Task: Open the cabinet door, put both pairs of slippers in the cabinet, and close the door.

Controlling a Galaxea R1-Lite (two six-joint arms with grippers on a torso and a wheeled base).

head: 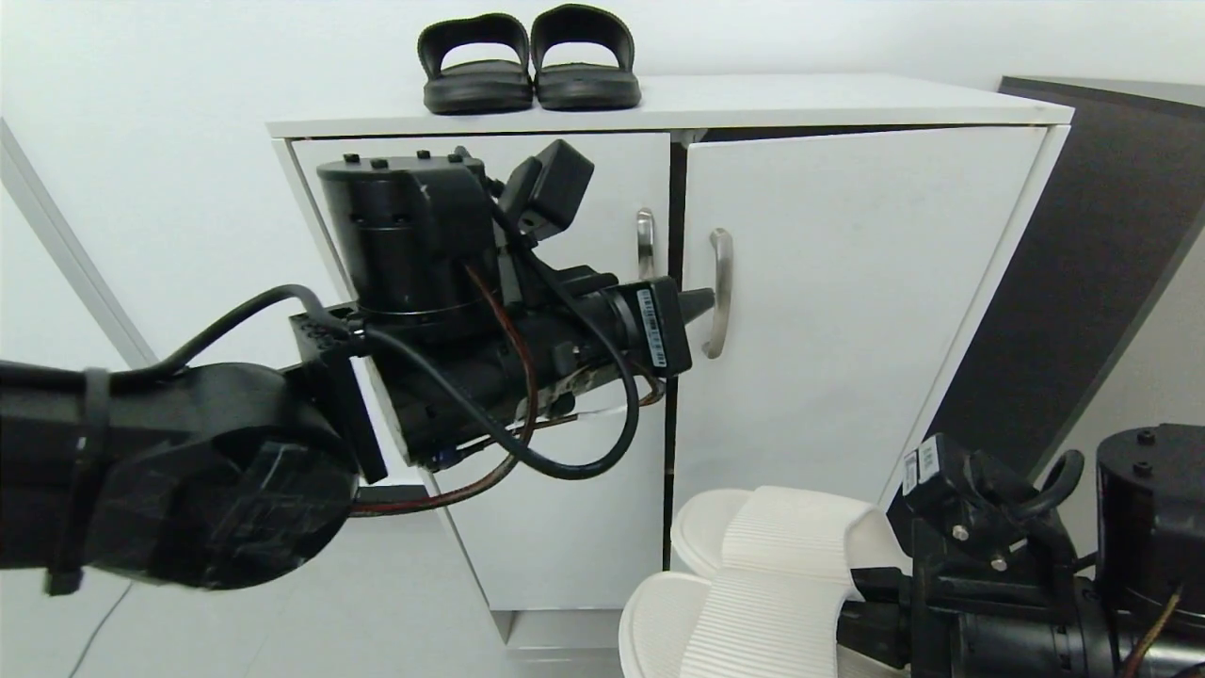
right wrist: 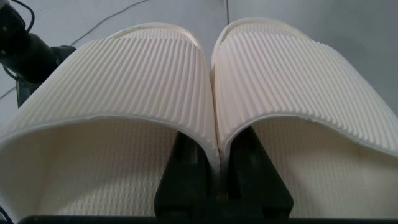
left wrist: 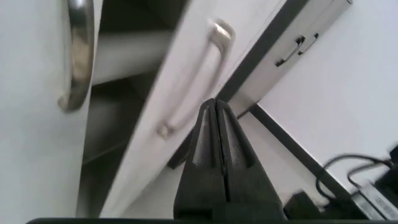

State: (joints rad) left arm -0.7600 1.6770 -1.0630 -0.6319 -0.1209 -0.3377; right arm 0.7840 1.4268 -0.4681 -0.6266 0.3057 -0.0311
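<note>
White right door (head: 847, 330) stands slightly ajar, not swung wide; opening is judged to be the step in hand.

Risks, as judged:
- Left tool (head: 701, 303) sits at 9 o'clock of the door's handle (head: 720, 292), hooking rather than clamping it. A pull off-line could let the tip slip and the door fall back.
- Black slippers (head: 532, 61) rest on the cabinet top (head: 847, 99) at 12 o'clock. A hard tug may jolt them.
- White slippers (head: 753, 584) hang at 5 o'clock, low before the door. Its swing could strike them.

Tools:
- Left tool: clenched, fingers pressed together with nothing between them. The tip seemingly touches the handle; contact cannot be confirmed.
- Right tool (right wrist: 217, 180): clenched on the white slippers, pinching their two adjoining strap edges, the pair held side by side.
</note>
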